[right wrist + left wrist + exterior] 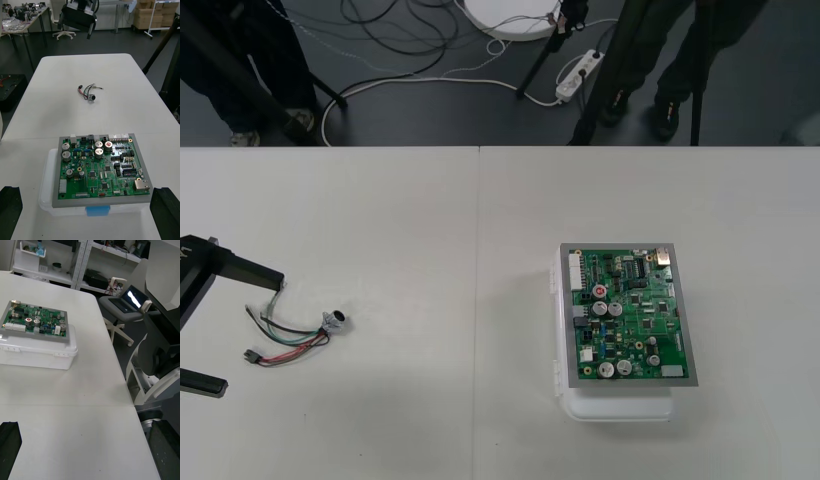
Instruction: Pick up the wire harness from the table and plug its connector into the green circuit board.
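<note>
**A:** What is at the table's left edge?

**B:** The left gripper (252, 332), fingers spread wide and holding nothing. The wire harness (292, 333) lies flat beside its fingertips, with the round socket (337, 321) toward the middle.

**A:** And further right?

**B:** A broad stretch of bare table (430, 250). Then the green circuit board (630, 315) on its white base (620, 408), well back from the far edge. The right gripper (88, 195) has its fingers apart, and the board lies just beyond them.

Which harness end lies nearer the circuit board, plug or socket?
The round metal socket; the black plug lies farther from the board, over toward the left gripper.
</note>
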`<state>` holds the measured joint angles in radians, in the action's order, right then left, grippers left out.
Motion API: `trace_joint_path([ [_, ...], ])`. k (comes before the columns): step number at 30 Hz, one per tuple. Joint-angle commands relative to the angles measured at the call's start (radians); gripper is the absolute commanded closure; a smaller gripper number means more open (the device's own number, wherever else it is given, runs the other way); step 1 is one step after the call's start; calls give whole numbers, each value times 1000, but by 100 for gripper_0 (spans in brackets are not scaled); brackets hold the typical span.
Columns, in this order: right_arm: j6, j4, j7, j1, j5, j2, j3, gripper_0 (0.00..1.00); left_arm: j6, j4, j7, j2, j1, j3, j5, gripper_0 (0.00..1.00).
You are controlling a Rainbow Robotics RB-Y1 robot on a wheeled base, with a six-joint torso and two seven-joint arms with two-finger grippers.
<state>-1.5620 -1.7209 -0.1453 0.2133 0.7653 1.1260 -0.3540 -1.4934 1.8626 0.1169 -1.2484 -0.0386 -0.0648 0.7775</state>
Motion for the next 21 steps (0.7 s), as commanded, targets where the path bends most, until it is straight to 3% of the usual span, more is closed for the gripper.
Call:
trace_joint_path([
  [1,-9,-14,-23,17,-17,34,10,0,9,-2,38,7,-20,-35,3,0],
  [21,-9,-14,-23,17,-17,34,10,0,9,-2,38,7,-20,-35,3,0],
])
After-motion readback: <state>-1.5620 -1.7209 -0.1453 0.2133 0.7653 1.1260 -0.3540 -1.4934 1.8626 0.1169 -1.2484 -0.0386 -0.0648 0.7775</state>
